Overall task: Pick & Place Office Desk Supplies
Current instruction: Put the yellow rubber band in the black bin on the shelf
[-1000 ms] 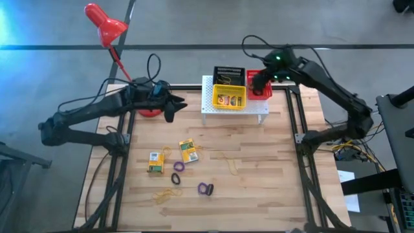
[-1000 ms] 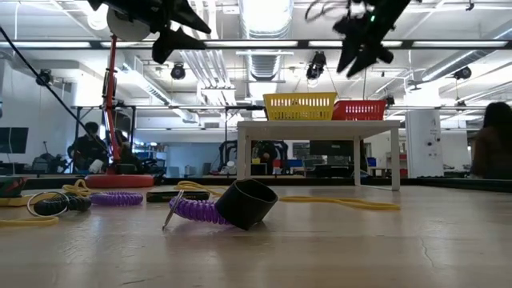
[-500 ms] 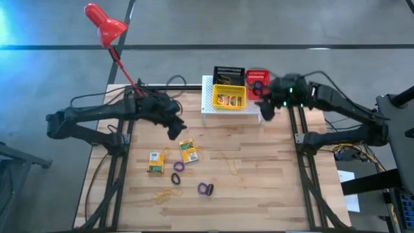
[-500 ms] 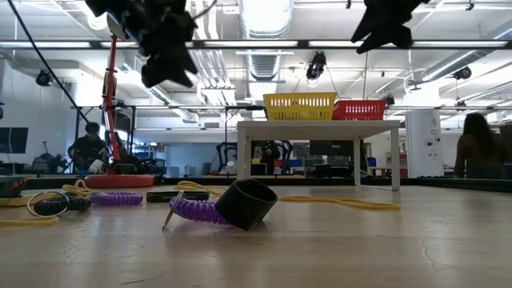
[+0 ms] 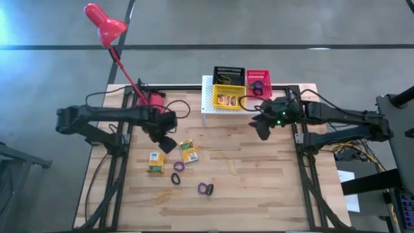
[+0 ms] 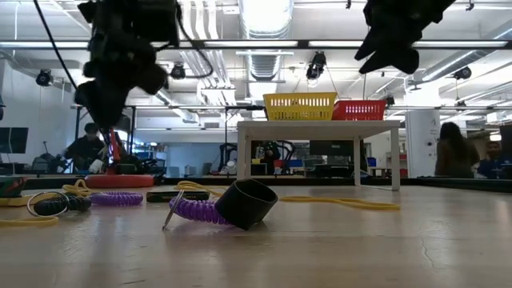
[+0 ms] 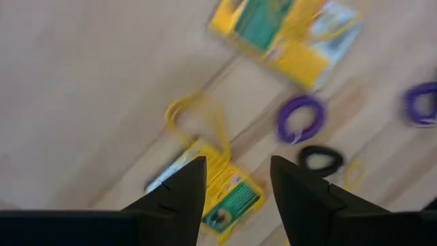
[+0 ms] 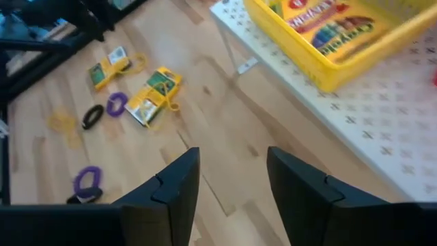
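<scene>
Wooden table (image 5: 259, 188), bearing white perforated stand (image 5: 210, 103) at far edge. On stand: yellow tray (image 5: 229, 98) holding card boxes; red tray (image 5: 259, 82) holding a purple ring; black tray (image 5: 229, 72), contents unclear. Left gripper (image 5: 165, 144) open, empty, above two loose yellow-green boxes (image 5: 188, 151). Right gripper (image 5: 261, 127) open, empty, beside stand. Purple and black rings (image 5: 205, 189), yellow rubber bands (image 5: 165, 194) scattered on near tabletop.

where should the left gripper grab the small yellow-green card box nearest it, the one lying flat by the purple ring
Probably across its two long edges, coming straight down from above. The small yellow-green card box lies flat on the wooden table, so only its thin sides offer a pinch. The left gripper hangs open just beside it. A thin yellow rubber band lies over one end, so mid-length looks safer.
</scene>
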Tool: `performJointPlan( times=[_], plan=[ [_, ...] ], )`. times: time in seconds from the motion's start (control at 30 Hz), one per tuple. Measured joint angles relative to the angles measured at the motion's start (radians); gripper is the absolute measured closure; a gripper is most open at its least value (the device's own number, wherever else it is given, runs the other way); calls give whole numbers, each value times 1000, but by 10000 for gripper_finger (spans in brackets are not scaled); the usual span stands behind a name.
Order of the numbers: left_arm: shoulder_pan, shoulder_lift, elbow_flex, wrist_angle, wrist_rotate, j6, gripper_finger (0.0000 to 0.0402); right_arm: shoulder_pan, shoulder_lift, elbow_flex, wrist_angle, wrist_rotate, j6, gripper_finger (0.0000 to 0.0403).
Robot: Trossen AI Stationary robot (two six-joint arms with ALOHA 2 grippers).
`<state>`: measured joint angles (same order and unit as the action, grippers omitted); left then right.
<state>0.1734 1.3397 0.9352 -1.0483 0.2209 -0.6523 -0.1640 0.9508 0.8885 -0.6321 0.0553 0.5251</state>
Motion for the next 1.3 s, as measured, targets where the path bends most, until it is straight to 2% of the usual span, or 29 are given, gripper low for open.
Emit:
performJointPlan(
  times=[0.17, 0.33, 0.5, 0.73, 0.93, 1.13, 1.3],
  plan=[
    [2, 6, -90, 32, 7, -147, 234, 6, -12, 7, 20, -1, 1, 244],
    [3, 5, -191, 164, 58, -265, 234, 8, -55, 49, 26, 0, -14, 251],
    [3, 6, -269, 295, 59, -360, 234, 8, -102, 67, 25, 17, -27, 252],
    [3, 6, -358, 405, -23, -448, 243, 10, -146, 60, 21, 32, -28, 255],
    [3, 6, -388, 504, -81, -450, 292, 10, -147, 58, 15, 33, -31, 258],
    [3, 6, -400, 555, -121, -444, 383, 10, -145, 58, 15, 33, -30, 259],
    [3, 6, -374, 547, -118, -353, 398, 10, -151, 77, 14, 33, -27, 261]
  ],
)
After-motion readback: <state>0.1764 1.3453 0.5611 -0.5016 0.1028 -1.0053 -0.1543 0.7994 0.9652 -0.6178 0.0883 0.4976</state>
